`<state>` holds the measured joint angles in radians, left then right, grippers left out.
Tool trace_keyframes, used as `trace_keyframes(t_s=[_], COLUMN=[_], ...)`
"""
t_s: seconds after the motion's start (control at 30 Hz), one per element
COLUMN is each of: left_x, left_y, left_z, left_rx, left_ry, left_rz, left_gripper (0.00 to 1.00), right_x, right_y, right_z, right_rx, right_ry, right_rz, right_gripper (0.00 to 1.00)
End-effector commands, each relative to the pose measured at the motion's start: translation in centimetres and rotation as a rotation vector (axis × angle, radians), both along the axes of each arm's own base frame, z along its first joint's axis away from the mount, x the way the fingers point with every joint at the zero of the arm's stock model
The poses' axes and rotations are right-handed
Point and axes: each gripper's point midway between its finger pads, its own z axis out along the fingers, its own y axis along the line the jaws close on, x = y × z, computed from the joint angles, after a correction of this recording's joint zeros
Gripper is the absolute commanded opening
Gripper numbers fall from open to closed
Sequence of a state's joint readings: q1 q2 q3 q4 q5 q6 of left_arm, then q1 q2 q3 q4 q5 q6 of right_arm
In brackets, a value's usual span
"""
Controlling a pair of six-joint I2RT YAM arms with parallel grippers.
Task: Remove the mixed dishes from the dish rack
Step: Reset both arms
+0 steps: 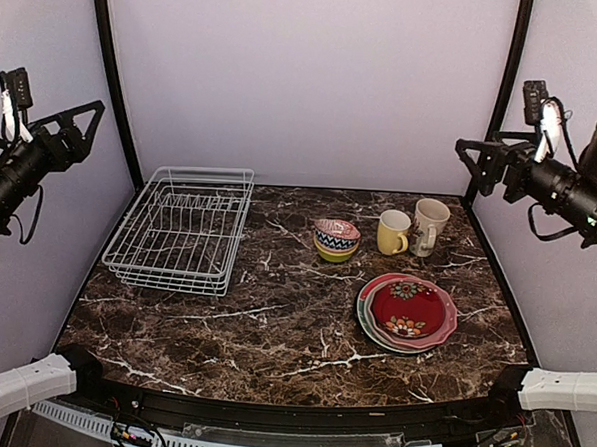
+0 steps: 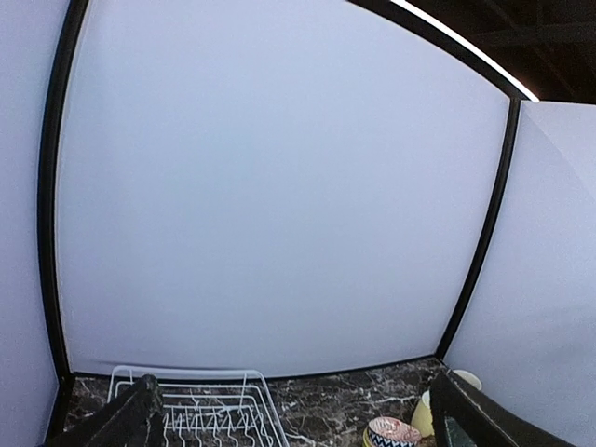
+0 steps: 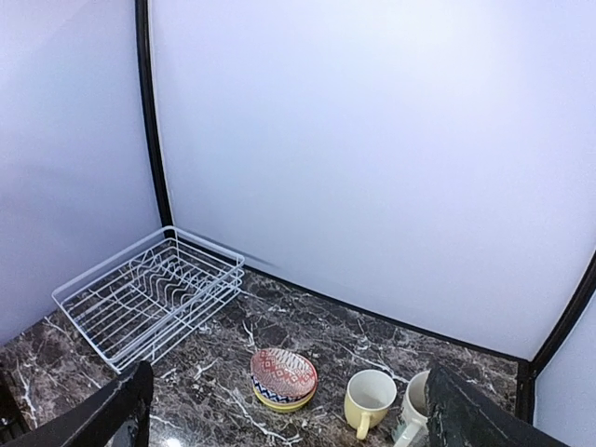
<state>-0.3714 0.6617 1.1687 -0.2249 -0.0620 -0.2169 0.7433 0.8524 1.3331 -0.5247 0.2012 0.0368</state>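
Observation:
The white wire dish rack [image 1: 183, 227] stands at the table's back left with nothing in it; it also shows as the dish rack [image 2: 214, 405] and the dish rack [image 3: 149, 289]. The dishes rest on the marble to its right: stacked small bowls [image 1: 336, 239], a yellow mug [image 1: 393, 232], a cream patterned mug [image 1: 429, 226] and a pile of plates [image 1: 406, 311] with a red floral one on top. My left gripper [image 1: 88, 132] hangs high at the left wall, open and holding nothing. My right gripper [image 1: 469, 170] hangs high at the right, open and holding nothing.
Pale walls with black corner posts [image 1: 116, 84] enclose the dark marble table [image 1: 273, 322] on three sides. The bowls [image 3: 284, 377] and both mugs [image 3: 368, 400] sit far below the right wrist camera. Arm bases [image 1: 20, 384] stand at the near corners.

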Motion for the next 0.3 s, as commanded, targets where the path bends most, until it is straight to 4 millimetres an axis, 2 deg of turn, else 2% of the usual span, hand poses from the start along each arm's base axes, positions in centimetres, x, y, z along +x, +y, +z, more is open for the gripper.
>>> trace_keyframes(t_s=[0.0, 0.13, 0.27], left_x=[-1.6, -2.2, -2.2], left_y=[2.1, 2.6, 2.6], left_z=[2.9, 3.2, 2.8], left_rx=[-0.003, -0.008, -0.015], left_ry=[-0.125, -0.143, -0.142], left_rz=[0.094, 0.107, 0.106], left_gripper=[0.99, 0.99, 0.99], right_x=[-1.2, -2.1, -1.1], right_y=[-1.2, -2.3, -3.8], right_z=[3.0, 4.0, 2.6], right_rx=[0.084, 0.122, 0.127], right_ry=[-0.112, -0.153, -0.137], right_rz=[0.002, -0.014, -0.124], right_gripper=[0.99, 0.99, 0.99])
